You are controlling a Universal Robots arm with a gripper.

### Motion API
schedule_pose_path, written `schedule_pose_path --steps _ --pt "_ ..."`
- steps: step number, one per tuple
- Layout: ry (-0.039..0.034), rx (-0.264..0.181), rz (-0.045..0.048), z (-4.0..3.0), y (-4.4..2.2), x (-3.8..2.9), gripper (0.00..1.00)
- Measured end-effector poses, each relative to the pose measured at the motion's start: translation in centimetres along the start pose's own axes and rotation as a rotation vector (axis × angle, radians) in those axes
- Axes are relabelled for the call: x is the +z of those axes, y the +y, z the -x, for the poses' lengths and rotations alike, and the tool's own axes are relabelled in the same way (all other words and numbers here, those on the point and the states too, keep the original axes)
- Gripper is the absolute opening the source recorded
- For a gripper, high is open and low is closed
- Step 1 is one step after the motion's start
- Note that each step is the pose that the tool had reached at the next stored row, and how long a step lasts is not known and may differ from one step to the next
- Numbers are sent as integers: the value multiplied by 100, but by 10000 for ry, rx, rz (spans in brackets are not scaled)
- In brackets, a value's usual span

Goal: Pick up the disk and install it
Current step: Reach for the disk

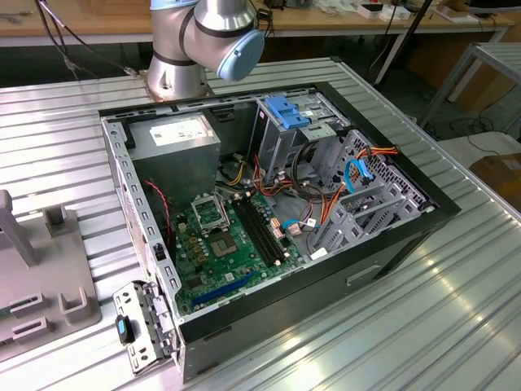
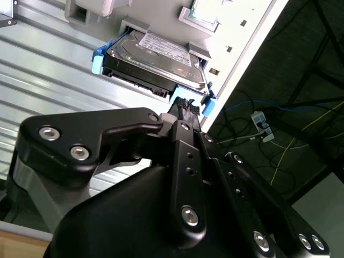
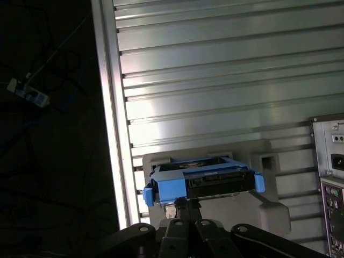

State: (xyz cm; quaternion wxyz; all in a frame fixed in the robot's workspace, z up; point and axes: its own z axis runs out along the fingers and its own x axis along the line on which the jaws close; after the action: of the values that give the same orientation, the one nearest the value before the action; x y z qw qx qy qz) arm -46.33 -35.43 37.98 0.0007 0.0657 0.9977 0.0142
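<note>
The disk is a flat grey drive with a white label and bright blue side rails. It lies in a slot of a light grey holder on the ribbed metal table. In the first wrist view the disk shows end-on inside its blue frame. My gripper is shut, with its black fingers drawn together to a point right at the disk's near edge. Whether the gripper touches the disk I cannot tell. Nothing shows between the fingers.
An open computer case lies on the table, showing a green motherboard, a grey power supply, a metal drive cage with a blue latch and orange and blue cables. The arm's base stands behind it. The table edge runs beside the holder.
</note>
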Motion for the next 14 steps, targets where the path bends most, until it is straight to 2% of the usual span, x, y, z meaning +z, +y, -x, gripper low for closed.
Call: schedule_pose_path --steps 7,10,12,14 --pt "0 -26 0 -4 -1 0 11" --pt "5 -195 -1 -6 7 4 11" --pt "13 -464 -18 -9 24 10 11" --pt "17 -528 -23 -33 24 11 11"
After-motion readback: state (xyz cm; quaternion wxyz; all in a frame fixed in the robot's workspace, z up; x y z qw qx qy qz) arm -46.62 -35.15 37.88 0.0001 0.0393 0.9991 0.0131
